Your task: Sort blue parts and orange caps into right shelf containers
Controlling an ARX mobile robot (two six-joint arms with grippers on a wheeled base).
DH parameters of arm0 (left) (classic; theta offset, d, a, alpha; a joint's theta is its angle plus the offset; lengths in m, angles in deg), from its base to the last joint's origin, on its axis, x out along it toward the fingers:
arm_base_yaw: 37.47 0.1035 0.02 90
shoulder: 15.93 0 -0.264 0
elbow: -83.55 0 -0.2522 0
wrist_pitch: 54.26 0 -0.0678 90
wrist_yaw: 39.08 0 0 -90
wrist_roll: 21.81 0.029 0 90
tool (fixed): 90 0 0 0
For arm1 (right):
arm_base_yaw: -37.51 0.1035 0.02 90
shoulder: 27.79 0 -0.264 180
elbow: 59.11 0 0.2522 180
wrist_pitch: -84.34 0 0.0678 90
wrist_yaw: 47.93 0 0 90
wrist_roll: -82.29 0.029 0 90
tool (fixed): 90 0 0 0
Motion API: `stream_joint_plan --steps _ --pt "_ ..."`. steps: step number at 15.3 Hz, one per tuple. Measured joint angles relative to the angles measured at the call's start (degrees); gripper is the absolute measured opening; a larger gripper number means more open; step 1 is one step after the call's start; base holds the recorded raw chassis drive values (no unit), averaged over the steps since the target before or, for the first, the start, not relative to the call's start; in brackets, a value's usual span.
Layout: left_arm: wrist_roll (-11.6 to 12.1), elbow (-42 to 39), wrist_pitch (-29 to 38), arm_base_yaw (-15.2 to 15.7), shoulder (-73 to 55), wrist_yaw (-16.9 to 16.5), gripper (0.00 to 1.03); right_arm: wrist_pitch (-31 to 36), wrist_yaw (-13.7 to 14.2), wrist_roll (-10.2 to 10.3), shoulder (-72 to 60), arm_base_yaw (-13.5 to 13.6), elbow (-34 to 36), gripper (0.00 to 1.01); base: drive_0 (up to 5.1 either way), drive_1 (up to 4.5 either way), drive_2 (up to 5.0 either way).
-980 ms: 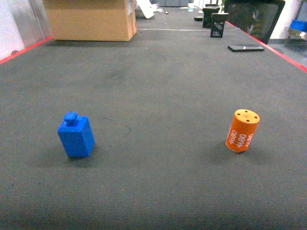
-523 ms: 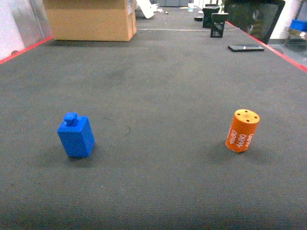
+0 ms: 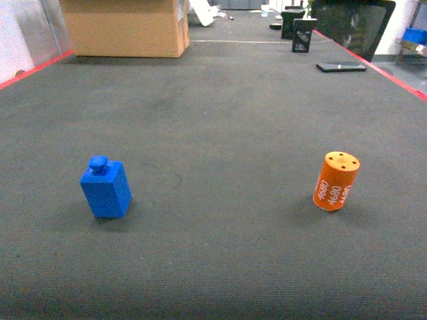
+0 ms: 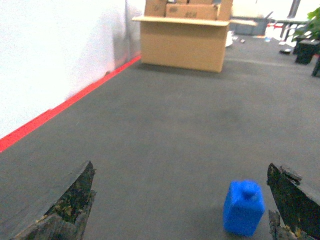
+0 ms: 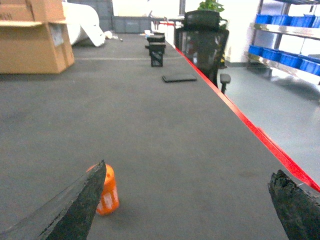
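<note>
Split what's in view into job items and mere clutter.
Job: blue part, orange cap, blue shelf containers.
Clutter: cardboard box, flat black slab, black chair, two small black stands.

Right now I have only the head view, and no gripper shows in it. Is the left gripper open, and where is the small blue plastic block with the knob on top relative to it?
Observer: Open. In the left wrist view the left gripper has its dark fingers spread wide, and the blue block stands ahead of it, nearer the right-hand finger.
Operator: And the right one, by the orange cylindrical cap with white lettering?
Observer: The right gripper is open too. The orange cap stands by its left-hand finger, partly hidden behind it.
Operator: Where are the containers?
Observer: The bright-blue plastic crates sit on a metal shelf rack to the right, past the red edge line.
</note>
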Motion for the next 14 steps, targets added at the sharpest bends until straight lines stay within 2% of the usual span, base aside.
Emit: stream_joint_plan --steps 2,5,7,14 --pt "-0.07 8.90 13.11 -0.74 -19.50 -3.02 0.98 11.34 -3.43 0.24 -19.41 0.00 -8.17 0.98 0.0 0.00 0.0" --pt "-0.63 19.80 15.45 -2.19 -42.88 -5.29 0.98 13.42 -4.81 1.16 -41.13 0.07 -18.95 0.98 0.0 0.00 0.0" --pt "-1.60 23.23 15.80 -2.82 -48.48 -5.86 0.98 13.88 -4.98 1.95 -46.42 0.04 -22.45 0.98 0.0 0.00 0.0" --pt "-3.54 28.17 15.89 -3.89 -55.74 -6.47 0.98 15.04 -4.90 3.54 -56.04 -0.37 -27.10 0.98 0.0 0.00 0.0"
